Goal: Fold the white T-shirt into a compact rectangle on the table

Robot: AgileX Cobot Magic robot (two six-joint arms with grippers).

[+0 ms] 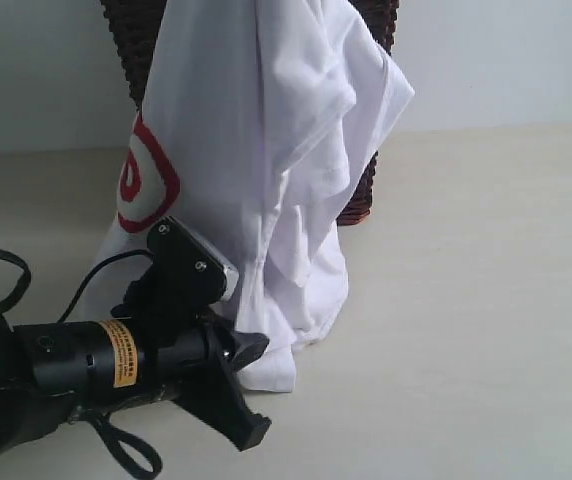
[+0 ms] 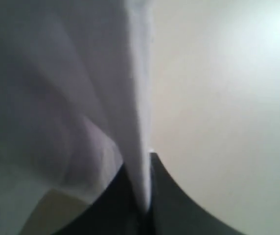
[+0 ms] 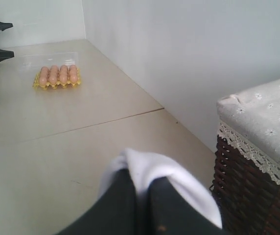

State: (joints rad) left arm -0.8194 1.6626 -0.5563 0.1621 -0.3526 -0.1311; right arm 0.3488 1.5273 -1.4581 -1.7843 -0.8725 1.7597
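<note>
**Both tools pinched on the hanging shirt**

Your left tool (image 2: 146,188) is clamped tight on a fold of the white T-shirt (image 1: 266,120), and the cloth runs down between its black fingers. Your right tool (image 3: 142,193) is likewise pinched on a bunch of white fabric that bulges over its tips, just beside the wicker basket (image 3: 250,196). In the exterior view the shirt hangs in front of the basket with its red lettering (image 1: 146,185) partly showing. Its lower end reaches the counter (image 1: 466,300) next to your left arm (image 1: 86,360). An egg tray (image 3: 57,77) sits well apart.
</note>
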